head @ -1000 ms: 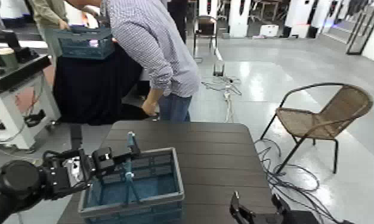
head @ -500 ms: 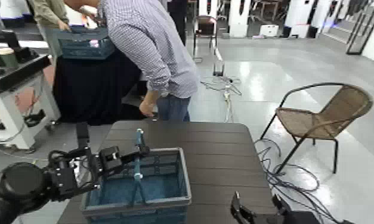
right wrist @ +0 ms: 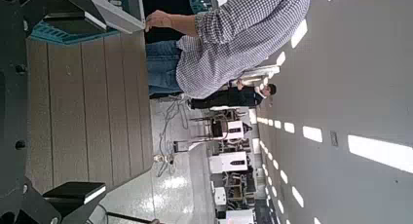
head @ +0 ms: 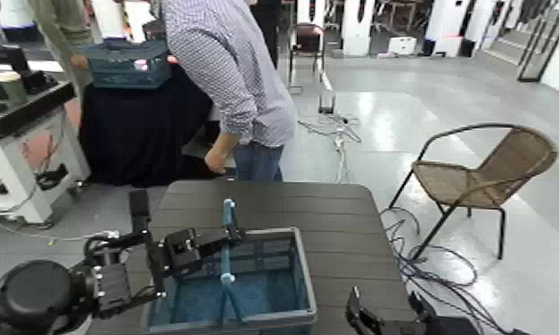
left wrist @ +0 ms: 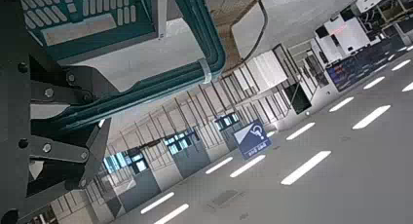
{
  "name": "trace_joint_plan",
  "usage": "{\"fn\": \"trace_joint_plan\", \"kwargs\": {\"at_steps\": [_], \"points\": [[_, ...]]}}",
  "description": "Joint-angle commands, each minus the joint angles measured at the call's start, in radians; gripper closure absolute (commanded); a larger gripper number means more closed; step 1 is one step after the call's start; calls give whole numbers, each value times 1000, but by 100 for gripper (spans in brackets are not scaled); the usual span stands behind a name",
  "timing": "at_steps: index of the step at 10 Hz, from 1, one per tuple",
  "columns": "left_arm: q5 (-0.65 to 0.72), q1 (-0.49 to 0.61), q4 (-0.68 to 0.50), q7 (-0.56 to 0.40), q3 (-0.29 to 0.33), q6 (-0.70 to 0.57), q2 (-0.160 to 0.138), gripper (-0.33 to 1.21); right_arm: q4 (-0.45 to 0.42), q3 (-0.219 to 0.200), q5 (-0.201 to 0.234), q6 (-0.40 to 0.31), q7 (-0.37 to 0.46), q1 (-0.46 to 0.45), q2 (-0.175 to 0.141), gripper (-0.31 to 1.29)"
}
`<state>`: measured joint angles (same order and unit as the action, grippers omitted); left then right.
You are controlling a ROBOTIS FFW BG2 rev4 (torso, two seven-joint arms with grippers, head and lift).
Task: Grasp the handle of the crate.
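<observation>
The blue crate (head: 304,278) with a thick grey rim hangs just above the near left of the dark table (head: 327,218). Its light-blue handle (head: 224,264) stands upright over the crate's middle. My left gripper (head: 226,237) reaches in from the left and is shut on the handle near its top. In the left wrist view the handle (left wrist: 208,51) runs out from between the dark fingers (left wrist: 51,99), with a crate corner (left wrist: 97,15) beyond. My right gripper (head: 385,312) is open and empty, low at the table's near right edge.
A person in a checked shirt (head: 229,71) bends at the table's far edge. A darker teal crate (head: 127,64) sits on a black-draped table behind. A wicker chair (head: 483,174) and floor cables (head: 425,258) are at the right.
The crate has been lifted and carried to the right, with my left gripper still on its upright handle. The right arm has not moved.
</observation>
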<state>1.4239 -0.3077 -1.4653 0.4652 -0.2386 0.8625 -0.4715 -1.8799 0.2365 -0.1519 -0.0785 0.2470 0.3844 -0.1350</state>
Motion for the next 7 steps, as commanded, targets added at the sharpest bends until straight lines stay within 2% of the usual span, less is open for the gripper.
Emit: {"fn": "trace_joint_plan", "kwargs": {"at_steps": [1,3,5,7], "points": [[49,65,-95,-62,33,36,22,119,1,-2,0,-3,2,2,0,15],[72,99,-129,-88,38,49,39,119,2,-2,-2,-3,2,2,0,15],[121,136,-156,-111,16,47,54,119,5,-2,-2,-7,2,1,0,15],[155,145,-162,-114,-18,30,54,119,5,-2,-2,-6,2,-1,-2,15]]}}
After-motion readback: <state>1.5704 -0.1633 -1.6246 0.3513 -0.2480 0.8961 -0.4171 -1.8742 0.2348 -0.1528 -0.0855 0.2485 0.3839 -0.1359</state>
